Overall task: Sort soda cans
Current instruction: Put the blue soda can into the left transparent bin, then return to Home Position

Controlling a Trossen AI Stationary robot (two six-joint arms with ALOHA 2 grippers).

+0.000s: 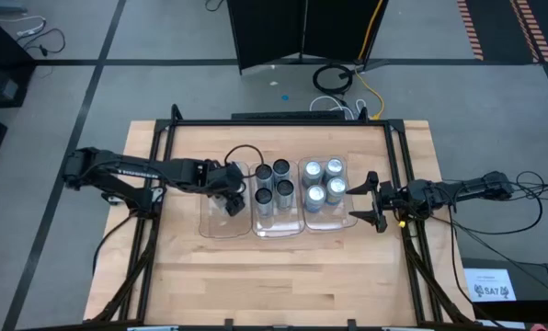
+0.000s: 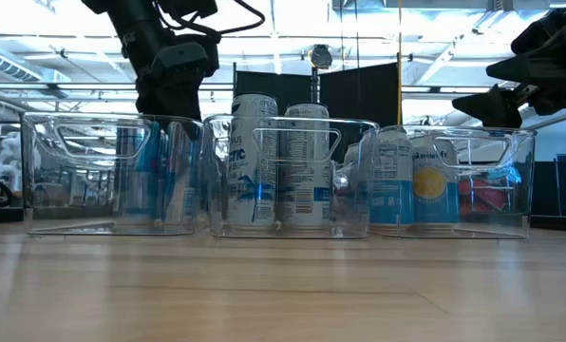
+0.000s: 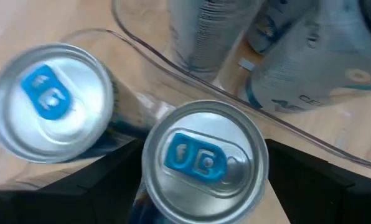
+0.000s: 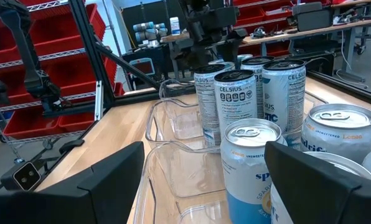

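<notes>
Three clear trays stand side by side mid-table. The left tray (image 1: 214, 221) holds two silver soda cans with blue tabs, one (image 3: 48, 102) standing free and one (image 3: 204, 162) between my left gripper's fingers. My left gripper (image 1: 230, 198) hangs over that tray, shut on this can. The middle tray (image 1: 279, 228) holds several dark-topped cans (image 1: 272, 182) standing upright. The right tray (image 1: 325, 223) holds several silver-topped cans (image 1: 323, 182). My right gripper (image 1: 366, 199) is open, level with the can tops, just right of the right tray and touching nothing. My left gripper pinches the blue-tabbed can by its upper wall just under the top rim (image 3: 149, 177), one finger (image 3: 104, 180) on each side. The fingers come from above, pointing down. The can is upright inside the left tray (image 2: 112, 176); whether its base rests on the tray floor I cannot tell.
The trays touch each other in a row, their walls rising close to the can tops. A black metal frame (image 1: 283, 121) edges the table's far side and both flanks. Bare wood lies between the trays and the near edge (image 1: 274, 285). A black cable (image 1: 242, 152) loops by the left arm.
</notes>
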